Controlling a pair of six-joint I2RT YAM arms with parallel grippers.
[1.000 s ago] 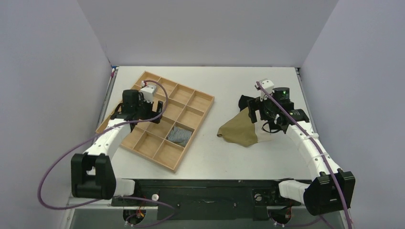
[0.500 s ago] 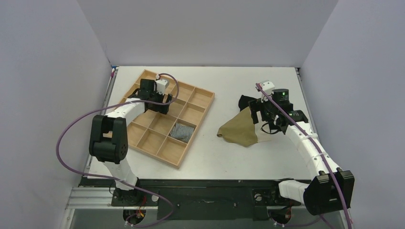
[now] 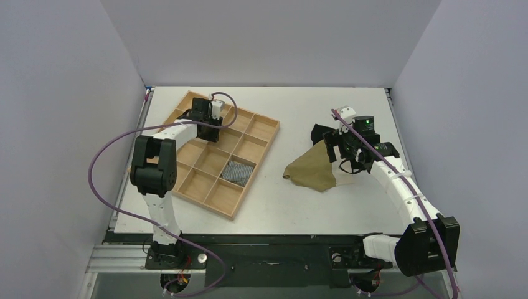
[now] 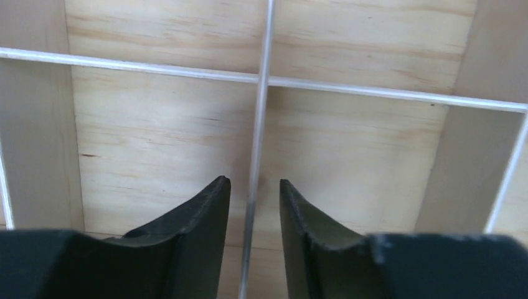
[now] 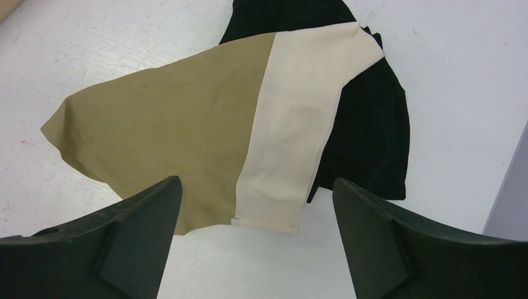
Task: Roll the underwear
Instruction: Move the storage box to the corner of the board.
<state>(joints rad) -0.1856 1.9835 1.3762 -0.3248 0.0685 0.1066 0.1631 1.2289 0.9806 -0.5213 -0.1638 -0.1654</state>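
Jaws wide apart over the underwear (image 5: 168, 124) near the worktop's right edge, the right gripper (image 5: 256, 182) may also snag the black garment (image 5: 373, 137) beneath, while the left gripper (image 4: 254, 184) has its jaws narrowly apart.

Underwear (image 5: 168, 124) noted as smooth matt cloth, black garment (image 5: 373, 124) likewise; tray (image 4: 155, 143) seen as pale wood w/ visible grain; table (image 5: 93, 50) matt white

Bright, even light; left claw (image 4: 252, 182) base blurred.

Left tool (image 4: 254, 187) low over wooden tray (image 4: 155, 137), jaws slightly apart astride a thin divider (image 4: 259, 124), bare plywood compartments
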